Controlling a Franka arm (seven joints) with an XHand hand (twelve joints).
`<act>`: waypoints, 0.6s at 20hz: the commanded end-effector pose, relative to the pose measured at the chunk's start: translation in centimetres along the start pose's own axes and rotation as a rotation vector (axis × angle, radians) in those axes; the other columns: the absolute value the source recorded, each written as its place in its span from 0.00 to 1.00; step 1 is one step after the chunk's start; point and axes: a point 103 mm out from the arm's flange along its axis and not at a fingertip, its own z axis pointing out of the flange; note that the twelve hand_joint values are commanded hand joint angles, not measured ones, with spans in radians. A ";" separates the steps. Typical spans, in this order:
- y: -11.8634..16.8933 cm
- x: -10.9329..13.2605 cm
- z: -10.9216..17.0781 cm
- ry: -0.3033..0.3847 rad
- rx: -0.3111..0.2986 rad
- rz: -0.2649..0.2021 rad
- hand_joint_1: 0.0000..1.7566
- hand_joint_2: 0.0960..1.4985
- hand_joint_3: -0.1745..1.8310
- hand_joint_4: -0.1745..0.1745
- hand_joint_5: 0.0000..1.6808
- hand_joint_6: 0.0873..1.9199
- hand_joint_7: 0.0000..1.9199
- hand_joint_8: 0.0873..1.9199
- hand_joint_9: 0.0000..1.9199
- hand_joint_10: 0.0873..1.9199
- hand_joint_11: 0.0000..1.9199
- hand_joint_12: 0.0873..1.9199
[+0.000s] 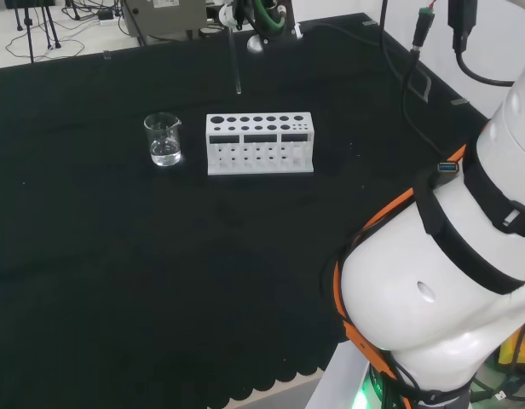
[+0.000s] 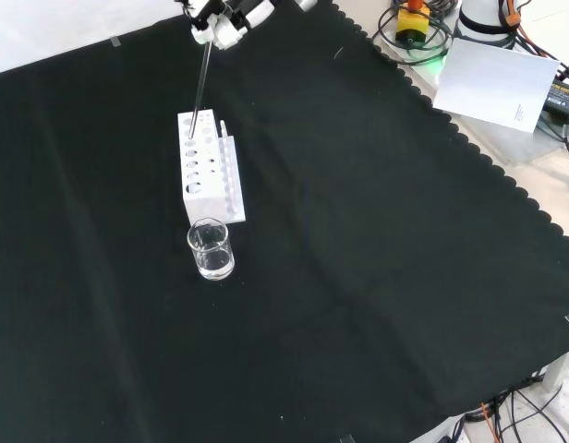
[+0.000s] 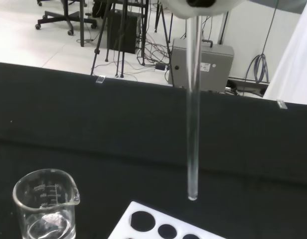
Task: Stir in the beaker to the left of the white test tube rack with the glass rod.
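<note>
Beaker (image 1: 164, 140): it stands on the black desk (image 1: 118, 256) just left of the white test tube rack (image 1: 260, 143) in the head view; in the front view it sits nearer the camera than the rack, almost touching its end. A little clear liquid lies at its bottom.

Glass rod (image 3: 194, 114): I carry it hanging upright, its lower tip in the air above the rack's end, well clear of the holes.

My hand (image 2: 224, 20): it is at the top edge of the front view, closed on the rod's upper end, as far as I can judge.

Step in hand: bringing the rod across to the beaker.

How I would do it well: keep the rod vertical, keep the tip above the rack and the beaker's rim (image 3: 44, 185) while crossing, centre it over the mouth, then lower it straight into the liquid. I judge small circles away from the wall safest, since the light beaker could tip or slide.

Hard to make out: most of my hand is cut off in the front view and blurred in the wrist view, so the exact hold is unclear. The liquid level is faint.
</note>
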 end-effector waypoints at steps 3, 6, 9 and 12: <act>1.1 1.6 1.1 -0.004 0.026 -0.040 0.82 0.74 0.09 0.00 0.50 0.47 0.50 0.71 0.82 0.44 0.43 0.52; 1.5 1.9 1.4 0.002 0.030 -0.046 0.82 0.74 0.09 0.00 0.50 0.47 0.50 0.71 0.82 0.44 0.43 0.52; 2.1 2.5 1.2 0.006 0.026 -0.059 0.82 0.74 0.09 0.00 0.50 0.47 0.50 0.71 0.82 0.45 0.43 0.52; 2.7 3.4 0.6 0.006 0.017 -0.079 0.82 0.74 0.09 0.00 0.50 0.48 0.50 0.71 0.82 0.45 0.43 0.52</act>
